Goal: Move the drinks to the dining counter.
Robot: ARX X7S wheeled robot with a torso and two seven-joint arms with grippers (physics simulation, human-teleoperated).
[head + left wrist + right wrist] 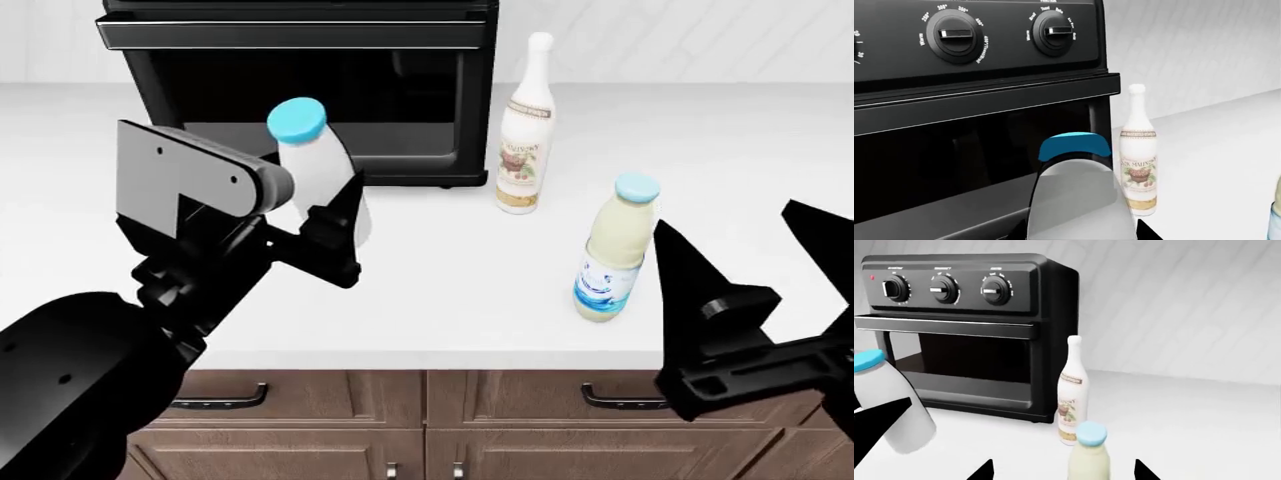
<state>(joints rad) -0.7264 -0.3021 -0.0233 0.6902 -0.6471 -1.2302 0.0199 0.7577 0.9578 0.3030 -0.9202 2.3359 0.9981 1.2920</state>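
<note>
My left gripper [320, 200] is shut on the plain white bottle [314, 165] with the light-blue cap, which leans in front of the black oven; in the left wrist view that bottle [1077, 190] fills the space between the jaws. The pale-yellow bottle [614, 245] with the blue label stands upright near the counter's front edge. My right gripper [731, 225] is open just to its right, and in the right wrist view this bottle [1091, 460] sits ahead between the fingertips, untouched. The tall cream bottle [523, 130] stands beside the oven's right corner. The dining counter is out of view.
A black toaster oven [307, 70] with three knobs stands at the back of this white countertop [441, 300], against a white wall. Brown drawers with dark handles [621, 400] run below the counter's front edge.
</note>
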